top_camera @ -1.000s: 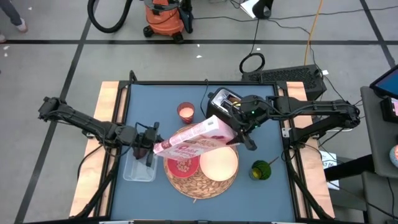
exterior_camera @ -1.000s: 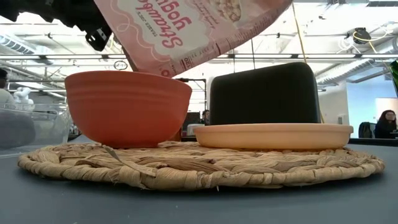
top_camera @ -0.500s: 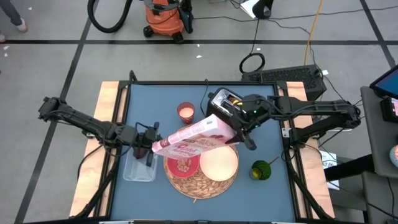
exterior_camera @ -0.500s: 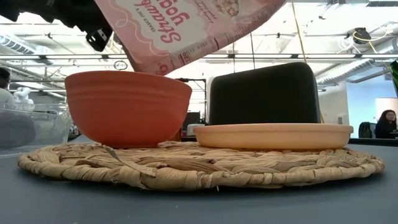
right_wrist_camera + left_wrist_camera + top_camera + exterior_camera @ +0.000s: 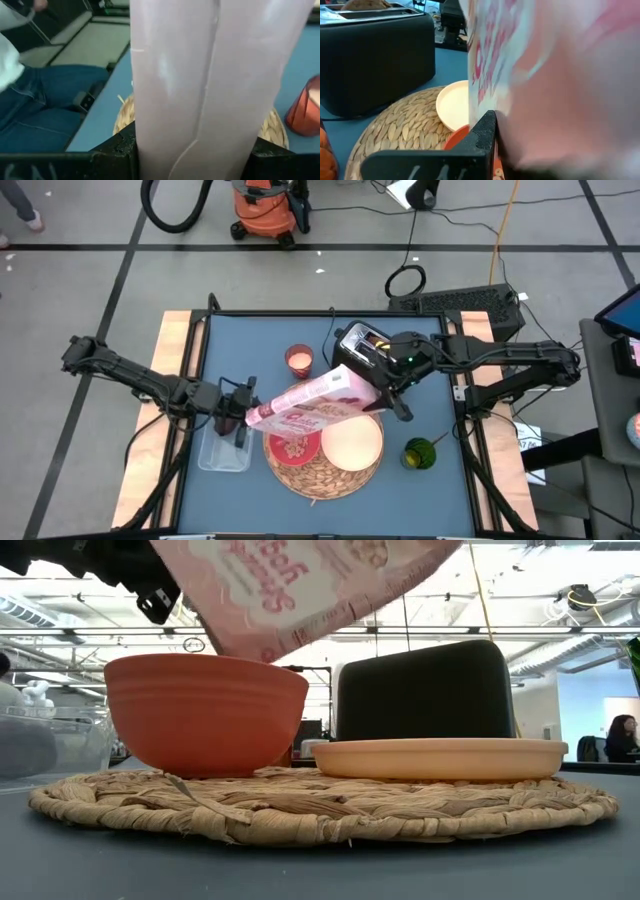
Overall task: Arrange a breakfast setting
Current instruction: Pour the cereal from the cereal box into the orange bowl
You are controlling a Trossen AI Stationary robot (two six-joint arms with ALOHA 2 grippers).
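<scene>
- High view: I've got the pink cereal bag point(image 5: 305, 405) tipped over the red bowl point(image 5: 293, 446), which sits on the left half of the woven mat point(image 5: 322, 470) in the centre of the frame. My right end effector point(image 5: 385, 392) pinches the bag's upper end near the toaster point(image 5: 358, 346); my left end effector point(image 5: 240, 420) clamps the low end, left of the mat. The bowl already shows cereal, so I'd call this the pouring step, well underway. The cream plate point(image 5: 352, 443) beside it is bare. Next I'd guess: level the bag without scattering bits, then set it down off the mat.
- Low view: bowl point(image 5: 205, 712) at left and plate point(image 5: 440, 757) at right, both on the mat point(image 5: 320, 805), on the dark surface point(image 5: 320, 875). The bag point(image 5: 300, 590) hangs at the top, print upside down; I can't read it reliably.
- Left wrist view: bag point(image 5: 560, 80) fills the right side; red lettering too blurred to read. Toast pokes out of the toaster point(image 5: 375, 55), upper left.
- Right wrist view: plain back of the bag point(image 5: 210, 80) held between my fingers; no writing. A person's jeans show at left.
</scene>
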